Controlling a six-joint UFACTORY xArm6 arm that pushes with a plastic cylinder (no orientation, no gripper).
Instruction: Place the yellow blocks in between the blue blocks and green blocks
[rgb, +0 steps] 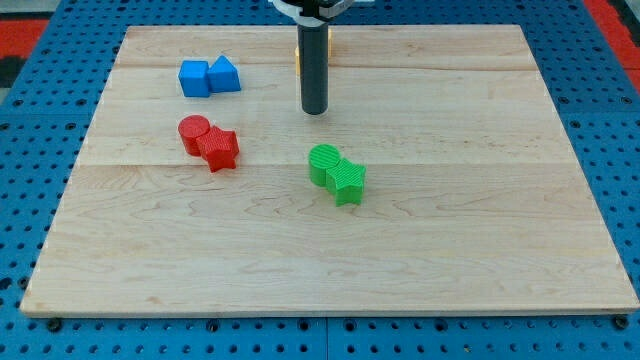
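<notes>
My tip rests on the board at the upper middle. A yellow block shows only as thin slivers behind the rod, near the view's top; its shape cannot be made out. A blue cube and a blue triangular block touch each other at the upper left. A green cylinder and a green star-like block touch each other below and slightly right of my tip. My tip stands between the blue pair and the green pair, closer to the green.
A red cylinder and a red star block sit together at the left, below the blue blocks. The wooden board lies on a blue perforated table.
</notes>
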